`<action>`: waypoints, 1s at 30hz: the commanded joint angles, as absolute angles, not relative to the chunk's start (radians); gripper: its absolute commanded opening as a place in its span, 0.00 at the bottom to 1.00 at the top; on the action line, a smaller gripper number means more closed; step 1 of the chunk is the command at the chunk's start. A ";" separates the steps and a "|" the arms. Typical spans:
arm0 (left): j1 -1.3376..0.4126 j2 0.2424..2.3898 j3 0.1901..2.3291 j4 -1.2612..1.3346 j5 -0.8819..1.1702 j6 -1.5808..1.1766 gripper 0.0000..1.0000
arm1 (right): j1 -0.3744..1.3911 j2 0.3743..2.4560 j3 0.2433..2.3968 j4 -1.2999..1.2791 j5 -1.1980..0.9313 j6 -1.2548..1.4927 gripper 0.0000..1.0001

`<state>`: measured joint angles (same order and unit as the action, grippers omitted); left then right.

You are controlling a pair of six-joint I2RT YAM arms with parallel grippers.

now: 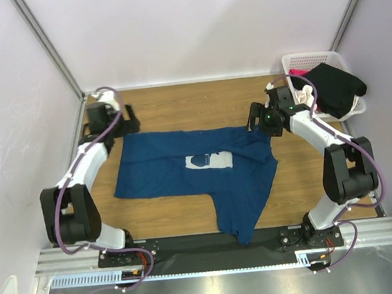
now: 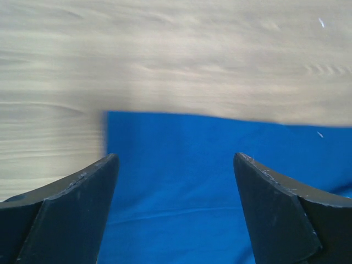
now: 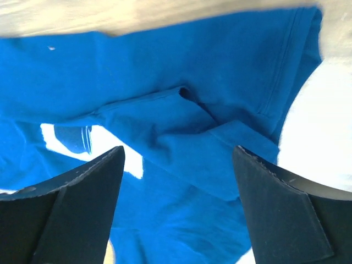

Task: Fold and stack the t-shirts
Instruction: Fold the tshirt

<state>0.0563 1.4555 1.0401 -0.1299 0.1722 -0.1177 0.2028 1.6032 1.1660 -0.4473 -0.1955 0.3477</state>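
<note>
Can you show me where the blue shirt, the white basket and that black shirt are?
blue t-shirt (image 1: 158,168): overhead view, on its flat body, left of centre.
white basket (image 1: 310,57): overhead view, on its far rim.
black t-shirt (image 1: 336,86): overhead view, middle of the heap over the basket.

Wooden table, seen from above. A dark blue t-shirt lies spread across the middle of the table with its white print facing up. Its right part is rumpled and trails toward the near edge, right of centre. A white lattice basket stands at the far right corner.
</note>
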 commanded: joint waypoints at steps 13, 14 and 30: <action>-0.316 1.621 1.135 -0.135 0.087 -0.310 0.87 | 0.264 1.736 1.213 -0.497 -0.061 0.416 0.63; -0.324 1.626 1.141 -0.135 0.087 -0.310 0.87 | 0.265 1.743 1.212 -0.492 -0.060 0.410 0.62; -0.399 1.732 1.181 -0.173 0.090 -0.298 0.87 | 0.319 1.731 1.187 -0.520 -0.107 0.347 0.43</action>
<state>-0.3859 1.7275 1.1431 -0.1780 0.0891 -0.2962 0.3019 1.7954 1.1847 -0.5095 -0.0696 0.3710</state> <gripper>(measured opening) 0.872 0.444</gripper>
